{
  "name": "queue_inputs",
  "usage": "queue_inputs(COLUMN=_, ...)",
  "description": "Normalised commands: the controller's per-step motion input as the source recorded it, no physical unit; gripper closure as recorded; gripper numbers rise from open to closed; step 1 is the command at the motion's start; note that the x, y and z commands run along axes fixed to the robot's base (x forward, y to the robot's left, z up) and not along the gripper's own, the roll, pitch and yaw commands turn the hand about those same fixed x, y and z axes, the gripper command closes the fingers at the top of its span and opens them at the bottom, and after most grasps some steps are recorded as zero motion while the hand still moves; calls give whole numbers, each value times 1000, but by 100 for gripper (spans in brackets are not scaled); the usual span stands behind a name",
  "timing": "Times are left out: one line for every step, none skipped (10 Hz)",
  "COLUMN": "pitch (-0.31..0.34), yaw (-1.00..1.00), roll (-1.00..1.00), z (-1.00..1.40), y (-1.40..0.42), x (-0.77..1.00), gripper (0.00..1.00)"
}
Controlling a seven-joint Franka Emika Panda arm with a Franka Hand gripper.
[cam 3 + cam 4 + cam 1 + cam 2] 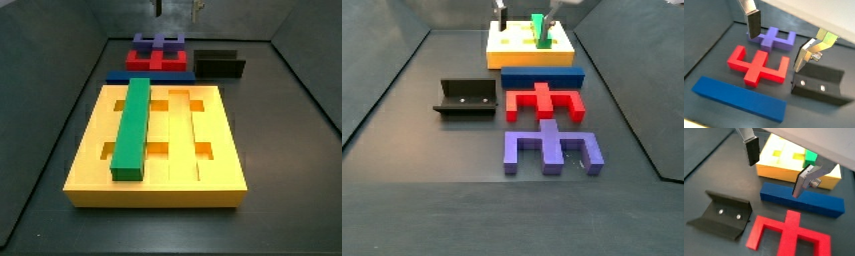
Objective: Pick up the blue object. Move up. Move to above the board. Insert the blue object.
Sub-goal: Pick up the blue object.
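Observation:
The blue object (543, 77) is a long plain bar lying flat on the floor between the board and a red piece; it shows in both wrist views (739, 98) (804, 200) and in a side view (123, 76). The board (214, 150) is a big yellow grooved slab with a green bar (132, 120) lying in one outer groove; it also shows in a wrist view (777, 163) and a side view (509, 45). My gripper (779, 42) (777, 168) hangs open and empty well above the pieces, at the upper edge of both side views (178, 8) (527, 12).
A red forked piece (543, 100) (757, 62) lies beside the blue bar, and a purple-blue notched block (549, 150) (774, 39) beyond it. The dark fixture (466, 98) (819, 85) (721, 213) stands beside the red piece. Dark walls ring the floor.

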Motion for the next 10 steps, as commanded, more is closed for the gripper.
queue_inputs(pitch=-239, yaw=-903, roll=-31, z=-474, y=-97, x=0, gripper=0)
queue_inputs(pitch=-294, yaw=-911, roll=-173, z=-406, y=0, x=0, gripper=0)
queue_inputs(pitch=-269, yaw=-880, roll=-200, z=-409, y=0, x=3, gripper=0)
queue_inputs(pitch=-270, yaw=-883, roll=-199, z=-409, y=0, x=0, gripper=0)
queue_inputs(pitch=-253, yaw=-851, roll=-226, z=-383, y=0, x=43, gripper=0)
queue_inputs(pitch=-274, yaw=-840, roll=-213, z=-366, y=0, x=0, gripper=0)
queue_inputs(pitch=-317, yaw=-826, roll=-174, z=-351, y=-120, x=0, gripper=0)
queue_inputs(pitch=-304, yaw=-809, roll=-163, z=-331, y=-149, x=0, gripper=0)
queue_inputs(pitch=-251, yaw=-774, roll=-117, z=-257, y=-249, x=0, gripper=0)
queue_inputs(pitch=-213, yaw=-720, roll=-90, z=-174, y=-317, x=14, gripper=0)
